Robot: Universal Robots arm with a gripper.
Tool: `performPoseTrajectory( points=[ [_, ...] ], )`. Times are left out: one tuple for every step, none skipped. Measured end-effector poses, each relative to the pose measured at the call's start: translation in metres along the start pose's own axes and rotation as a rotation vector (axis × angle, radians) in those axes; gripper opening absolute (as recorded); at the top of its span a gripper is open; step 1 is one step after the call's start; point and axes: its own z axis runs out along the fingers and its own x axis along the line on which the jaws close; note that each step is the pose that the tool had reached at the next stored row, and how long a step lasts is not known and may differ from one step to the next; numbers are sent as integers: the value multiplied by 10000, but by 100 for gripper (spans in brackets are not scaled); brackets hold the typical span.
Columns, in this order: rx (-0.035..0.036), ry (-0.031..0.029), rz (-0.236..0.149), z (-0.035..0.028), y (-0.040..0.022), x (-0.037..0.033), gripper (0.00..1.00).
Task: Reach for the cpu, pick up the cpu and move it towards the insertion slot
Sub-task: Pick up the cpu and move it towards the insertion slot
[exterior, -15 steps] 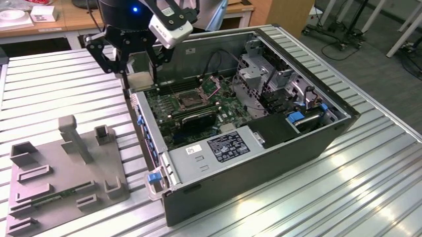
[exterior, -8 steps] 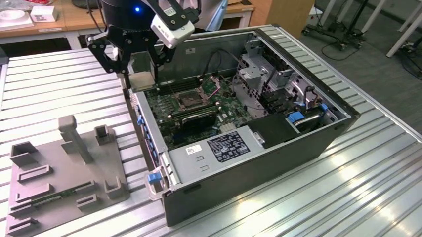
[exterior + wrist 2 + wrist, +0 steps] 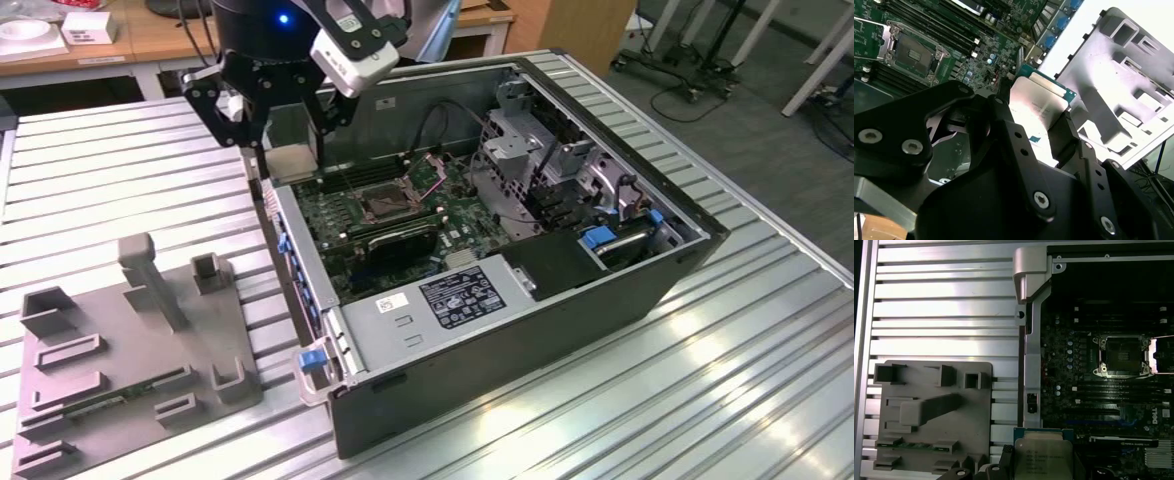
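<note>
In the second wrist view, the black gripper is clamped on the cpu, one finger against one edge of the chip and the other finger against the opposite edge. The cpu's pale silvery face is turned to the camera, with a green border showing along its far edge. Beyond it lies the green motherboard, and on it the insertion slot, a silvery frame around a dark square centre, well apart from the chip. Long black memory slots run beside the socket. The grey plastic tray with raised blocks and recesses lies outside the case.
</note>
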Motion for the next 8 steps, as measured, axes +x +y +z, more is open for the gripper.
performPoseTrajectory(
  points=[
    [0, 0, 0, 0, 0, -6, 55],
    [0, 0, 0, 0, 0, -11, 55],
    [0, -1, 0, 0, 0, -17, 55],
    [0, -1, 0, 1, 0, -23, 55],
    [0, 0, 0, 0, -1, -29, 55],
    [0, 0, 0, 0, -1, -34, 55],
    [1, 0, 0, 0, -1, -39, 55],
    [0, 0, 0, 0, -1, -45, 55]
  ],
)
